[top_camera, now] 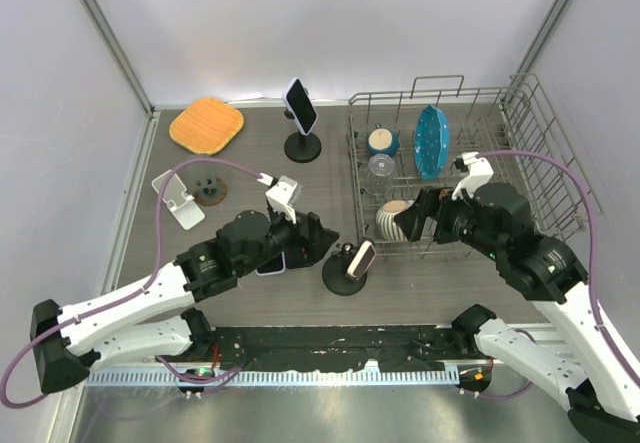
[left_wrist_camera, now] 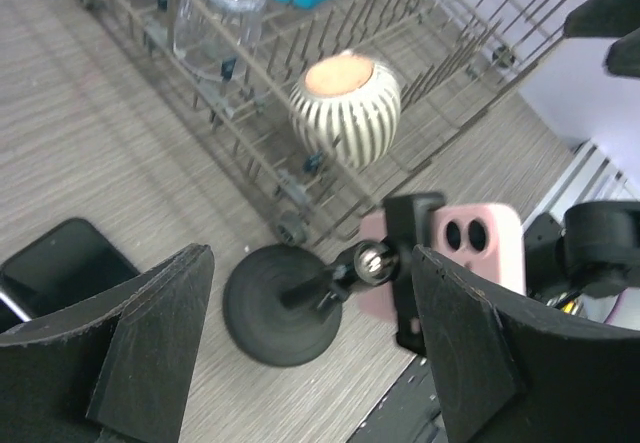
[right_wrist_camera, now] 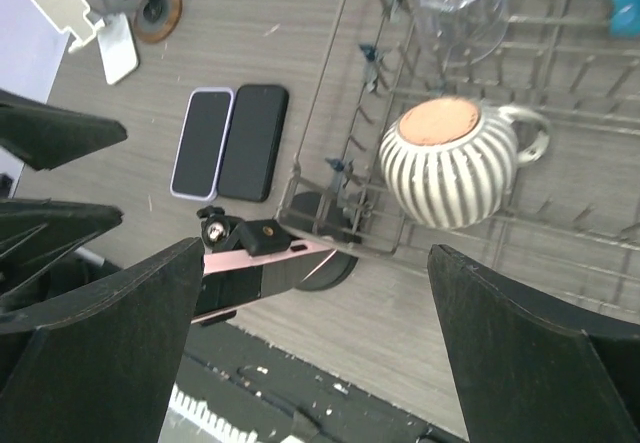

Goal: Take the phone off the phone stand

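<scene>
sitting clamped in the round-based black phone stand (top_camera: 342, 277) near the middle of the table (top_camera: 430, 283), the pink phone (top_camera: 363, 258) tilts just beside the near-left corner of the dish rack (top_camera: 520, 98). the left gripper (top_camera: 322, 238) hovers just left of the stand, its fingers spread wide and holding nothing. the right gripper (top_camera: 412, 221) hangs over the rack beside a striped mug (right_wrist_camera: 450, 168), its claw also wide apart and empty. a lilac-edged phone (right_wrist_camera: 203, 143) and a black phone (right_wrist_camera: 253, 141) lie flat side by side under the left arm. far back, a second stand (top_camera: 303, 147) carries a dark phone (top_camera: 300, 105).
</scene>
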Robot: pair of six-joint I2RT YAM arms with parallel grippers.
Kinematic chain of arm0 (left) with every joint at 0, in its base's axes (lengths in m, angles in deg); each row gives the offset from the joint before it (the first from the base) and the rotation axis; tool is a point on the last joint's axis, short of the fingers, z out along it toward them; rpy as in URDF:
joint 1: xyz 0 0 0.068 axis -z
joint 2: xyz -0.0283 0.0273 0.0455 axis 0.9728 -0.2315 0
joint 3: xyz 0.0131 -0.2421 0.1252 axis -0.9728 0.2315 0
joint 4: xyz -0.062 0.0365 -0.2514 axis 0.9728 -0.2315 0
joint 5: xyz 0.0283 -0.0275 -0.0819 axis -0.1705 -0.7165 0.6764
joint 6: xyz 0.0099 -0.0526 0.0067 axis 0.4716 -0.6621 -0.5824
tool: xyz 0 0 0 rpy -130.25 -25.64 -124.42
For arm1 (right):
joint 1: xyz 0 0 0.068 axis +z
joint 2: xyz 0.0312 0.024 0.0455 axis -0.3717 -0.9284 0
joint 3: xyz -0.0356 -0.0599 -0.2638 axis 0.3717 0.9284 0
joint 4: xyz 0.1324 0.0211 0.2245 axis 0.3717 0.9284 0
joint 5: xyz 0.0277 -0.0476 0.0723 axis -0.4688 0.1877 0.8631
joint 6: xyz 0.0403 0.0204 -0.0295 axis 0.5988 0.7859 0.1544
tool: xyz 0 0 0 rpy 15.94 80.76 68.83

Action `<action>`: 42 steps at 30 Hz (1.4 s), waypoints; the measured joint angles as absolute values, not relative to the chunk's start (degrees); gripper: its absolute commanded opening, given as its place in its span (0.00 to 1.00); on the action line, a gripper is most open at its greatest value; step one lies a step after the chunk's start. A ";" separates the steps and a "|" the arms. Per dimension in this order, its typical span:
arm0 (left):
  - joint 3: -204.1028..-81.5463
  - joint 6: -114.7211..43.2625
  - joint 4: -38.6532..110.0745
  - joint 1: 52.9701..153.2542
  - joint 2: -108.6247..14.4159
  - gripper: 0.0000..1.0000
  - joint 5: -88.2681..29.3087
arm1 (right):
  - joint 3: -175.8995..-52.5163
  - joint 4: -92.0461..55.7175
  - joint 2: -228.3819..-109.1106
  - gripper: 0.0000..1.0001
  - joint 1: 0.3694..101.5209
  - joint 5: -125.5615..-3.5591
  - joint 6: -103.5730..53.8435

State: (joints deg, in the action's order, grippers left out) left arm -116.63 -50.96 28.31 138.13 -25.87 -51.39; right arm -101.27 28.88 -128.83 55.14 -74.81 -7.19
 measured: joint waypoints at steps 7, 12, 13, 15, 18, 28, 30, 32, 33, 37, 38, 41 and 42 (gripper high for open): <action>-108.87 -48.31 29.71 133.54 -26.00 0.74 -41.45 | -99.63 29.29 -131.94 1.00 55.27 -68.58 -3.10; -108.26 -47.57 32.11 133.54 -31.60 0.71 -38.08 | -97.51 29.07 -132.11 1.00 56.71 -67.49 0.05; -108.24 -47.55 32.55 133.54 -32.58 0.71 -37.56 | -97.03 28.75 -132.11 1.00 57.35 -67.45 0.61; -108.24 -47.50 33.33 133.54 -34.05 0.69 -36.29 | -95.72 27.50 -132.22 0.99 59.29 -67.40 2.03; -108.24 -47.68 34.30 133.52 -35.12 0.68 -34.65 | -93.95 25.62 -133.10 0.99 64.23 -67.88 4.11; -107.95 -50.96 37.53 133.39 -35.31 0.64 -28.77 | -93.31 19.11 -140.94 0.97 73.87 -69.61 6.30; -107.34 -52.12 38.10 133.34 -35.20 0.63 -28.40 | -93.31 18.93 -141.51 0.94 73.89 -69.76 6.25; -106.45 -52.99 38.60 133.74 -35.03 0.63 -28.24 | -93.31 19.00 -142.28 0.89 73.89 -70.14 5.99; -105.92 -53.80 38.82 134.15 -34.96 0.63 -28.13 | -93.31 19.02 -142.71 0.87 73.89 -70.44 5.93; -105.44 -55.53 40.04 136.60 -34.96 0.61 -28.46 | -94.06 20.22 -144.35 0.75 74.13 -72.15 5.38; -105.44 -55.79 40.13 137.06 -34.90 0.60 -28.66 | -94.58 20.86 -144.59 0.71 74.26 -72.80 5.09; -104.89 -56.92 40.44 138.24 -34.37 0.59 -29.23 | -95.78 23.13 -144.94 0.62 74.48 -74.53 4.22; -104.76 -57.10 40.39 138.50 -33.91 0.59 -29.60 | -96.31 23.81 -145.05 0.60 74.48 -74.97 3.89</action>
